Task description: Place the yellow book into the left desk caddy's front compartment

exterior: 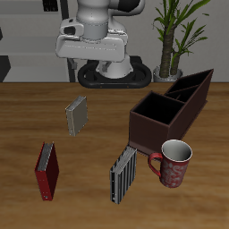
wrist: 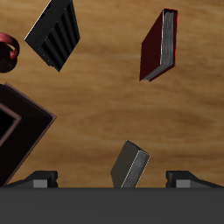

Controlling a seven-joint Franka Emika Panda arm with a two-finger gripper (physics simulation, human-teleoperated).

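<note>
Yellow book (exterior: pixel 77 114): lying near the desk's middle, untouched
Left desk caddy (exterior: pixel 159 122): standing farther along, front compartment (exterior: pixel 158 110) gaping
Gripper (wrist: pixel 112 179): hovering above the book, fingers apart
Risk: grabbing the dark striped book (exterior: pixel 123 173) by mistake

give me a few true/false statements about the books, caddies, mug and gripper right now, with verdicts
1. The yellow book lies on the table, outside any caddy. True.
2. The gripper is shut on the yellow book. False: its fingers stand apart with nothing between them.
3. The mug stands in front of the left desk caddy. True.
4. The red book is inside the front compartment. False: it lies on the table, and the compartment looks empty.
5. Three books are on the table, including the dark striped book. True.
</note>
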